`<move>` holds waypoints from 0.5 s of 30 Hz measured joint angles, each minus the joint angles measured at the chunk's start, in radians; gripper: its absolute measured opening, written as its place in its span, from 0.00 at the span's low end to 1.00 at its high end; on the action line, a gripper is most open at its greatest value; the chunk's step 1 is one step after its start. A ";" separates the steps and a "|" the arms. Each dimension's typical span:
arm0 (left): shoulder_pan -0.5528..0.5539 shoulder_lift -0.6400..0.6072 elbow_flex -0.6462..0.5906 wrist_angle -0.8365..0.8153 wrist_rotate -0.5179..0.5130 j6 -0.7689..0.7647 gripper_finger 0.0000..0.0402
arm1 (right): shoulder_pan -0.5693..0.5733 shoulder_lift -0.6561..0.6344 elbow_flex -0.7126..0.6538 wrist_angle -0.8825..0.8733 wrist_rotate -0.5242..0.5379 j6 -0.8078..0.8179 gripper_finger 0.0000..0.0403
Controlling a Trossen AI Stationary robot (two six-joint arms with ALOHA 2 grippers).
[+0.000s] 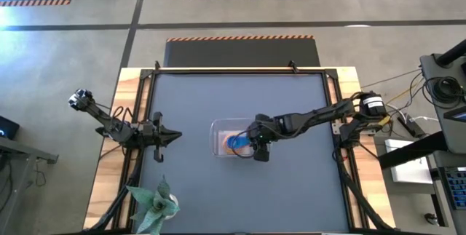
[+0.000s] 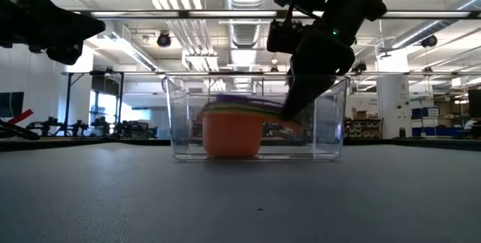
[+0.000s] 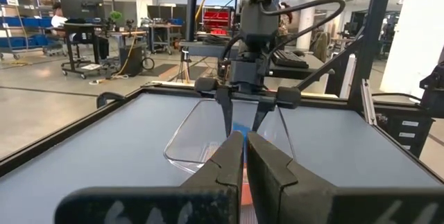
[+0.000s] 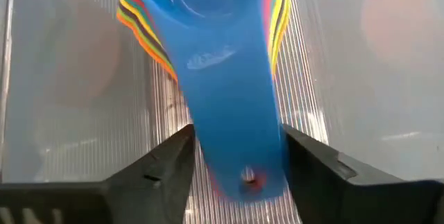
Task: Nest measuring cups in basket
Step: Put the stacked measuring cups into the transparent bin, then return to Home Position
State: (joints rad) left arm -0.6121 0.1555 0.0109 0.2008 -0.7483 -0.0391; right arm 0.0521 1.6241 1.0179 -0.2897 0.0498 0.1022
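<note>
— Broadly, where did things stand on the counter (image 1: pixel 291 184)?

— The basket (image 1: pixel 217 139) sat mid-counter, holding the measuring cups (image 2: pixel 231 126) stacked as one nest, orange outermost. The right pincer (image 4: pixel 239 156) reached down inside it, its fingers parted to either side of the blue cup's handle (image 4: pixel 232 106) and not pressing it. The left pincer (image 1: pixel 169 137) waited closed, well to the basket's left.

— Which step was that?

— Probably the release of the last cup. The next move seemingly called for a straight lift, without snagging the handle.

— Anything unclear?

— The inner cups showed only as coloured rims, so their seating could not be judged.
</note>
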 joint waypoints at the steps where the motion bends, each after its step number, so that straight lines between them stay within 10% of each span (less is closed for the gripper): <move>1: 0.000 0.000 0.000 0.000 0.000 0.000 0.00 | 0.000 -0.005 -0.001 0.000 0.000 0.001 0.47; 15: 0.000 0.000 0.000 0.000 -0.001 0.000 0.00 | 0.000 -0.364 -0.006 -0.082 0.071 -0.104 0.55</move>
State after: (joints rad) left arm -0.6121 0.1555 0.0109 0.2008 -0.7490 -0.0395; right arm 0.0517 1.2603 1.0120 -0.3719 0.1209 -0.0021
